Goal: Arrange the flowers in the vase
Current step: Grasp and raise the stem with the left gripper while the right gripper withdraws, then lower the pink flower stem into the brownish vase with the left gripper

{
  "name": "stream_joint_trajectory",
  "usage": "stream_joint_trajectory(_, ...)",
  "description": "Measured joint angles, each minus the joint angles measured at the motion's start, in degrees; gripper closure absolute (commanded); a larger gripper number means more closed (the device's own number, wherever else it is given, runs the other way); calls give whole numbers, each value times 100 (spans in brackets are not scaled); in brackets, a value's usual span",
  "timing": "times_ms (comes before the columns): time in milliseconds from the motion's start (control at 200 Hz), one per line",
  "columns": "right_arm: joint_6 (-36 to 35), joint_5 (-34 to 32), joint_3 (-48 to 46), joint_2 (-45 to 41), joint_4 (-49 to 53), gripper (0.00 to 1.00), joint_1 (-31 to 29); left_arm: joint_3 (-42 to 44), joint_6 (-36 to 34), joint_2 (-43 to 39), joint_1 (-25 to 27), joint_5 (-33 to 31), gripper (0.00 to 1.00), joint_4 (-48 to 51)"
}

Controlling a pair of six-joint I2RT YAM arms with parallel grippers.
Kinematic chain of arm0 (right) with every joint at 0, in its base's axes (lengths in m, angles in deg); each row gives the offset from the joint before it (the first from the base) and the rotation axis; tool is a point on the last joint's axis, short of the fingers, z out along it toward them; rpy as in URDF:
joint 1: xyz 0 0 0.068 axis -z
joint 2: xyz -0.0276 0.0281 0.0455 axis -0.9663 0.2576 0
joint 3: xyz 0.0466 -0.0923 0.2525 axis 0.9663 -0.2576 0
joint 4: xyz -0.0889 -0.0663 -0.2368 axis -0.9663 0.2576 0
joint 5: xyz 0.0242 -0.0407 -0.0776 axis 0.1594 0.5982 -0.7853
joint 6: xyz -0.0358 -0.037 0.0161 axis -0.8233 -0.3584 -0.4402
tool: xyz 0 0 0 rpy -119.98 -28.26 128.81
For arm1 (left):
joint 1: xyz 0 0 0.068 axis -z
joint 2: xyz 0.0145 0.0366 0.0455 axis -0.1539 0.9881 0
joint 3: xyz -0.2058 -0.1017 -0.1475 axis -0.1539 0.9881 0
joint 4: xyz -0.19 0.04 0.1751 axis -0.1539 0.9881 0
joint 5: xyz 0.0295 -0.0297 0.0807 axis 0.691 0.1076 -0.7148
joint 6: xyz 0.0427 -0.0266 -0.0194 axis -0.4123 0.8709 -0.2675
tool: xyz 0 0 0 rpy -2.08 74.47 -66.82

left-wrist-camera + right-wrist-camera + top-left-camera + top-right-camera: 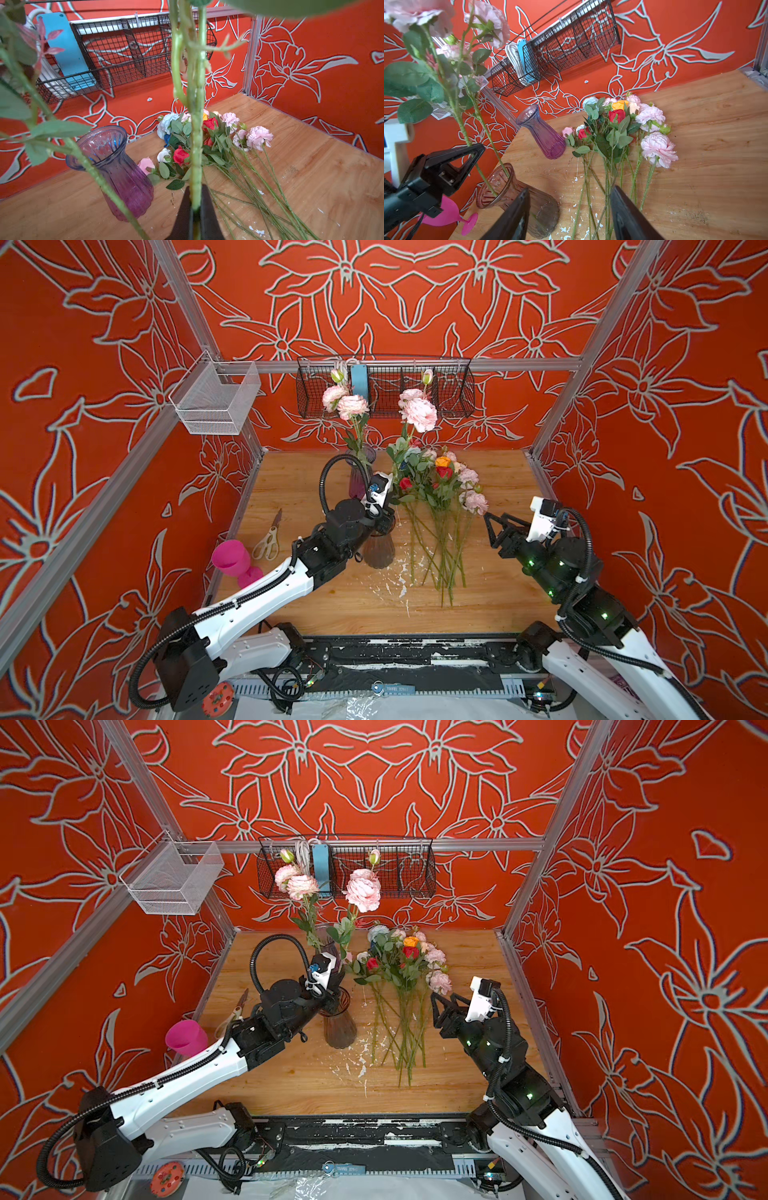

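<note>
No legible text, label or number anywhere

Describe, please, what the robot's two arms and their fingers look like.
The left arm and right arm share white shells and black joint housings, with black corrugated hoses looping alongside. Small green lights glow on the right arm. The fingers are black tapered wedges.
</note>
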Motion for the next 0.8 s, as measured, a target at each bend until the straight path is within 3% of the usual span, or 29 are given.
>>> stream_joint_trajectory(270,44,-28,-111,157,0,36,0,330,197,-372,0,-83,88,13)
stream_joint_trajectory(801,140,-9,-153,271,0,36,0,503,273,-706,0,-87,83,186)
